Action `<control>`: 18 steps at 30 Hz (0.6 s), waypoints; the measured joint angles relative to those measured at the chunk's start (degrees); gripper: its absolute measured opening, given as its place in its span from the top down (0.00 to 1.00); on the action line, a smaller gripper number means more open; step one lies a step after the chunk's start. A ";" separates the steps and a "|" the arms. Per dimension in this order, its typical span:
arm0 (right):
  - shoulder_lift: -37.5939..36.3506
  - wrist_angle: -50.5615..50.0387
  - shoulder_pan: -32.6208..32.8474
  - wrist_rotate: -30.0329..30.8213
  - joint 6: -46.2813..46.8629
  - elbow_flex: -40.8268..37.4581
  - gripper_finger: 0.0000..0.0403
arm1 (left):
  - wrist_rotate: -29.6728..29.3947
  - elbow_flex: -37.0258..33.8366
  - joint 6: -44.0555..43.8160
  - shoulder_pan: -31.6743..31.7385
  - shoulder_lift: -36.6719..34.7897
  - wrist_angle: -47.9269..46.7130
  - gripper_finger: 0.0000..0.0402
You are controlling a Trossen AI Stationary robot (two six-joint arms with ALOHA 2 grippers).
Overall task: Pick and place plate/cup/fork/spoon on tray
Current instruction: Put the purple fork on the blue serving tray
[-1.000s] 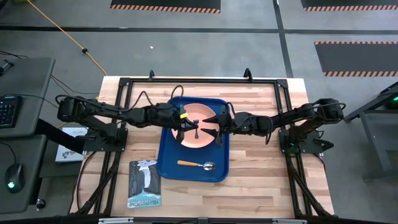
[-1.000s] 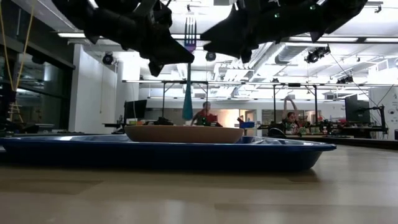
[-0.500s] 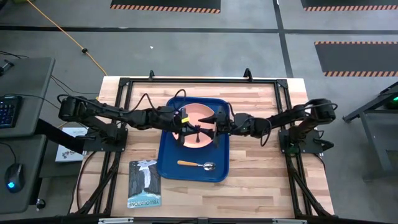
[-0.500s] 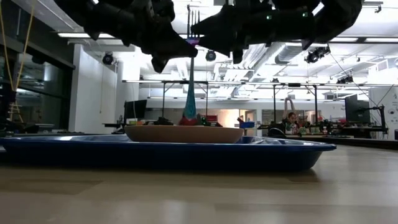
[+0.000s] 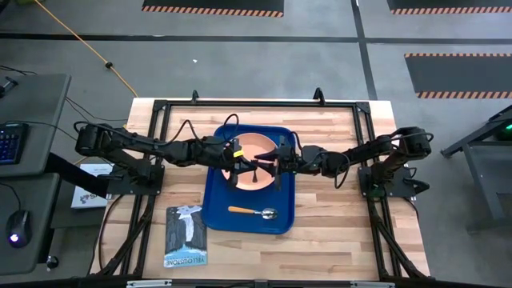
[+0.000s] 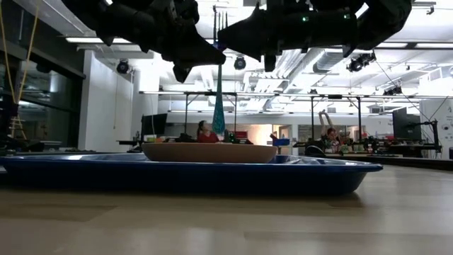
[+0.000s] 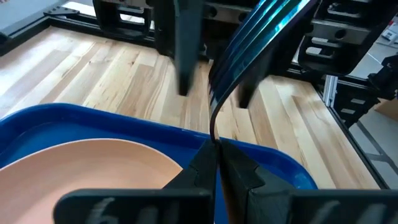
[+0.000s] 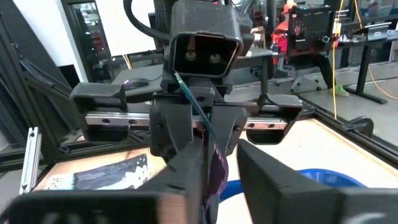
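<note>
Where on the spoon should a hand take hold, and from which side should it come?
Grip the spoon by its orange handle, near the middle, coming straight down. It lies flat on the tray, and the handle is straight and narrow, while the metal bowl is rounded. The left hand and right hand are at the fork over the plate.

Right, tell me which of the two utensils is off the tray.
The fork: it hangs upright above the plate, held by the left gripper. The spoon lies flat on the tray.
</note>
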 joint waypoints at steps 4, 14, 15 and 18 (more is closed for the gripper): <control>0.00 0.00 -0.01 -0.24 -0.59 0.00 0.95 | 0.01 0.00 -0.09 0.00 0.02 -0.06 1.00; 0.00 -0.11 0.01 -0.47 -1.42 0.00 0.99 | -0.03 0.00 -0.91 -0.02 0.02 -0.19 0.99; 0.00 -0.12 0.01 -0.44 -1.31 0.00 0.99 | -0.05 0.00 -0.74 -0.02 0.02 -0.22 0.98; 0.00 -0.75 -0.03 -0.10 -1.20 0.00 0.99 | -0.22 0.00 0.42 -0.04 0.02 -0.54 0.94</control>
